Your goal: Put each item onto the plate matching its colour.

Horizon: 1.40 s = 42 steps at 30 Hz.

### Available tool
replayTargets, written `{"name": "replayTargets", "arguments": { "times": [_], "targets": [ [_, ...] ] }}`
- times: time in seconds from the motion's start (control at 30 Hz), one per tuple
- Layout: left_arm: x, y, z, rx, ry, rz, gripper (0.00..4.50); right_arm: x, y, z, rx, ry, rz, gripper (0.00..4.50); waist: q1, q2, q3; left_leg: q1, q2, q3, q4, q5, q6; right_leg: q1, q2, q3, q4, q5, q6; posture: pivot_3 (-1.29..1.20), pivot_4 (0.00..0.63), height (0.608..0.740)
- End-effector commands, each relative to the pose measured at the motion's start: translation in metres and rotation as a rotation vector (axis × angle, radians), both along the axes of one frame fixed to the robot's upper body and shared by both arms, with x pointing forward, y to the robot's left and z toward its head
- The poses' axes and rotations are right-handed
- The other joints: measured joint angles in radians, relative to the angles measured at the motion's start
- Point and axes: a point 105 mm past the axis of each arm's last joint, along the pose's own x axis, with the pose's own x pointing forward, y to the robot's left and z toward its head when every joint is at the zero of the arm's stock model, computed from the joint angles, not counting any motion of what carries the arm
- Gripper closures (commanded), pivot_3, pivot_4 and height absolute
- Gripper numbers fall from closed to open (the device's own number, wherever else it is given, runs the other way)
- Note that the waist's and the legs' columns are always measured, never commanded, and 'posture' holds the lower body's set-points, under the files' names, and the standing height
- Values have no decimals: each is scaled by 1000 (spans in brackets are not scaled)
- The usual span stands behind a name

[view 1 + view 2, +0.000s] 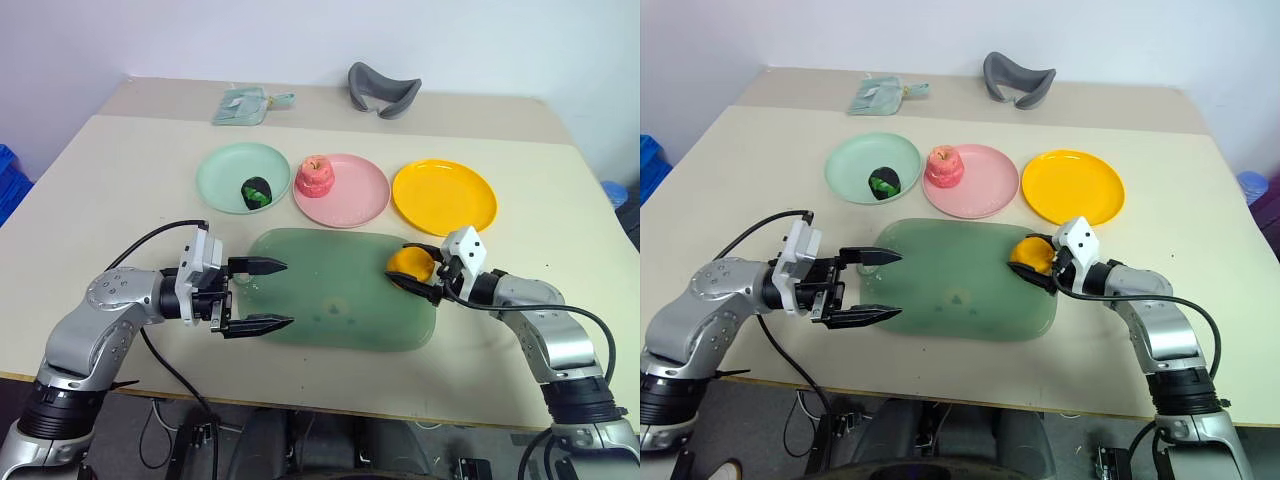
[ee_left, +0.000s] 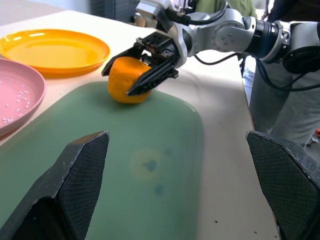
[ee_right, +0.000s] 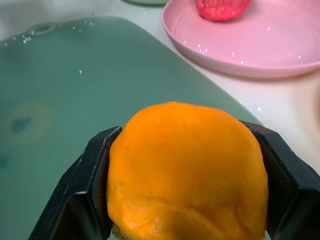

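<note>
The beige table (image 1: 90, 190) carries everything, and the biggest thing on it is the sage-green mat (image 1: 330, 300), lying nearest the robot with three round plates in a row just beyond its far edge: the mint-green plate (image 1: 225, 165) on the left, the pink plate (image 1: 355, 195) in the middle, the yellow plate (image 1: 445, 195) on the right. Farther back, near the wall, sit a grey curved object (image 1: 383, 90) and a pale green packet (image 1: 243, 105), neither part of the sorting. Two items look settled already: the pink-red apple (image 1: 316, 176) stands on the left part of the pink plate, and the dark green-and-black lumpy piece (image 1: 256, 192) rests on the mint-green plate toward its near right side. The orange-yellow fruit (image 3: 185, 170) is the one left, sitting at the right end of the mat, and the right gripper (image 1: 418, 272) has its two black fingers pressed against the fruit's opposite sides, so the step in hand is the grasp of this last item. The left gripper (image 1: 262, 295) hangs over the mat's left end with its fingers spread wide and nothing between them. The next move, as I judge it, calls for lifting the fruit off the mat and carrying it a short way forward and slightly right to the yellow plate, which lies near, then letting go over its middle.
</note>
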Motion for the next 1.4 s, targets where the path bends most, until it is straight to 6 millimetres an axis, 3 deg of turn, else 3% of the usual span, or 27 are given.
{"name": "replayTargets", "arguments": {
  "times": [0.03,0.17,0.27,0.33,0.4,0.47,0.7,0.83,0.97,1.07,1.2,1.4],
  "targets": [
    [-1,2,12,-43,-38,30,0,17,4,39,62,-150,-16,1641,-4,0,0,0,0,0,0,0,0,0,0,0,0,0,0,0,150,740],
    [5,5,15,-64,-49,102,0,62,-7,59,60,-248,-152,1641,-14,0,0,0,0,0,0,0,0,0,0,0,0,0,0,0,150,740],
    [9,7,15,-68,-75,154,0,98,-18,64,113,-246,-271,1641,-22,0,0,0,0,0,0,0,0,0,0,0,0,0,0,0,150,740],
    [10,9,15,-69,-84,176,0,113,-21,62,141,-225,-316,1641,-24,0,0,0,0,1,-1,0,0,-1,0,0,0,0,0,0,150,740],
    [13,10,15,-73,-96,215,0,122,-23,53,124,-188,-344,609,-25,1,0,0,0,1,-2,0,-1,-1,0,0,0,0,0,0,150,740],
    [15,10,16,-82,-106,248,0,128,-24,44,101,-149,-363,66,-26,1,0,0,0,1,-2,0,-1,-1,-1,0,0,0,0,0,150,740],
    [18,6,15,-108,-110,308,0,130,-37,54,82,-198,-387,66,-29,1,1,0,0,1,-2,0,-1,-1,-1,0,0,0,0,0,150,740],
    [22,5,12,-103,-115,344,0,114,-49,72,143,-273,-316,66,-24,2,1,0,0,1,-2,1,-1,0,-1,0,0,0,0,0,150,740],
    [30,6,8,-82,-125,369,0,63,-54,75,166,-298,-229,66,-10,1,1,-1,0,-1,-1,0,-1,1,-2,0,0,0,0,0,150,740],
    [35,4,6,-79,-123,369,0,25,-53,63,162,-208,-198,66,-4,2,1,-1,0,-1,-1,0,-1,1,-2,0,0,0,0,0,150,740],
    [38,-2,3,-61,-114,316,0,-32,-54,29,118,-33,-156,66,-1,3,0,0,0,0,-1,0,-1,1,-2,0,-1,0,0,0,150,740],
    [40,-5,1,-50,-86,261,0,-56,-75,17,60,20,-254,66,-2,3,0,1,0,1,-1,0,0,1,-1,1,0,0,0,0,150,740]
  ]
}}
